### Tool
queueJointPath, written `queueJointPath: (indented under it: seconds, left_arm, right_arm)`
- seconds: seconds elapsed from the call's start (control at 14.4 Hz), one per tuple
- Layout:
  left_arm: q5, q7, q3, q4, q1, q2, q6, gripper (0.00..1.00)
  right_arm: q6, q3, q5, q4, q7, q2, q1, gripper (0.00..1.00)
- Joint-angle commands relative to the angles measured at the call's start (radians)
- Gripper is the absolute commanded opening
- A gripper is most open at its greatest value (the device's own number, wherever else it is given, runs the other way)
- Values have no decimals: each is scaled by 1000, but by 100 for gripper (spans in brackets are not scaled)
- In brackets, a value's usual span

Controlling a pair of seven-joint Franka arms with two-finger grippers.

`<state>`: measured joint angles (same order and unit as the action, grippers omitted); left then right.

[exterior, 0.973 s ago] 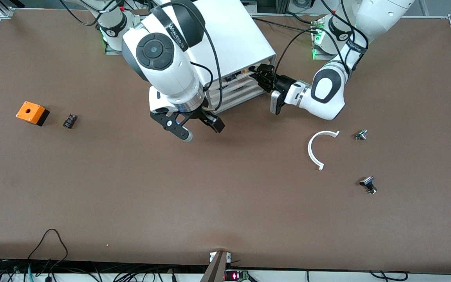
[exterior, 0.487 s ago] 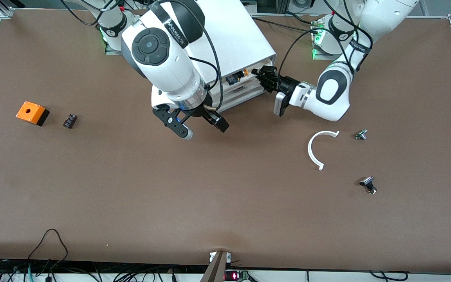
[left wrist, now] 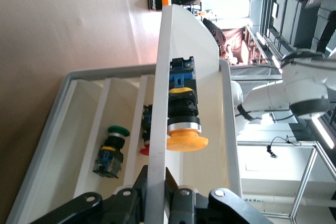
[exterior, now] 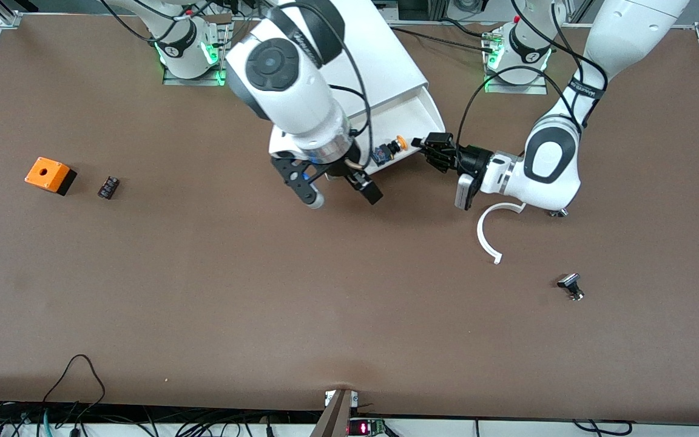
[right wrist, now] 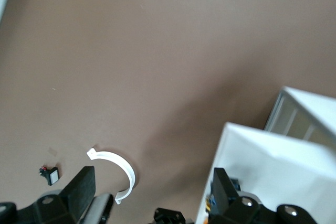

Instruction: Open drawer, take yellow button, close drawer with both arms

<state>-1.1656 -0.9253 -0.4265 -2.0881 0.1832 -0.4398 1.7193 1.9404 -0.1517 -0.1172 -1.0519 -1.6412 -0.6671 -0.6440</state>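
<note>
Left tool (exterior: 428,145) apparently clamped on drawer (exterior: 413,124) front wall.

the surface (exterior: 204,291) is lit evenly and softly from above in the front view, with short, faint shadows cast beneath the arms and the small parts. green glows are seen at both arm bases. in the left wrist view, the windows are blown out and the near drawer (left wrist: 157,129) edge is blurred. the right wrist view is soft throughout.

Button (exterior: 395,146) in drawer (exterior: 413,124)
</note>
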Motion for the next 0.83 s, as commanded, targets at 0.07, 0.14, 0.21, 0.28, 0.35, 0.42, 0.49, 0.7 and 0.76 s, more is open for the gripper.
queueJointPath:
  seconds: [0.07, 0.14, 0.21, 0.28, 0.35, 0.42, 0.49, 0.7, 0.76]
  left_arm:
    - [10, 62, 6, 68, 16, -23, 17, 99]
    - [14, 80, 8, 69, 21, -13, 13, 99]
    - [41, 112, 6, 71, 27, 4, 13, 99]
    - [70, 150, 6, 92, 31, 9, 14, 99]
    - [99, 189, 8, 112, 32, 12, 13, 99]
    - [150, 215, 8, 114, 35, 26, 14, 99]
    - [194, 235, 8, 114, 39, 41, 14, 99]
    - [274, 310, 9, 125, 45, 61, 17, 99]
    - [311, 356, 9, 129, 47, 82, 17, 99]
  right_arm:
    - [-3, 9, -2, 47, -117, -63, -68, 99]
    - [-8, 9, -2, 46, -130, -69, -80, 99]
    - [-9, 9, -1, 46, -152, -80, -89, 99]
    - [-9, 11, 1, 46, -164, -91, -103, 99]
    - [-9, 11, 2, 46, -169, -97, -109, 99]
    - [-12, 11, 2, 44, -169, -98, -114, 99]
    - [-24, 9, 4, 43, -170, -101, -118, 99]
    - [-50, 9, 5, 38, -189, -104, -132, 99]
    - [-63, 9, 5, 36, -189, -104, -137, 99]
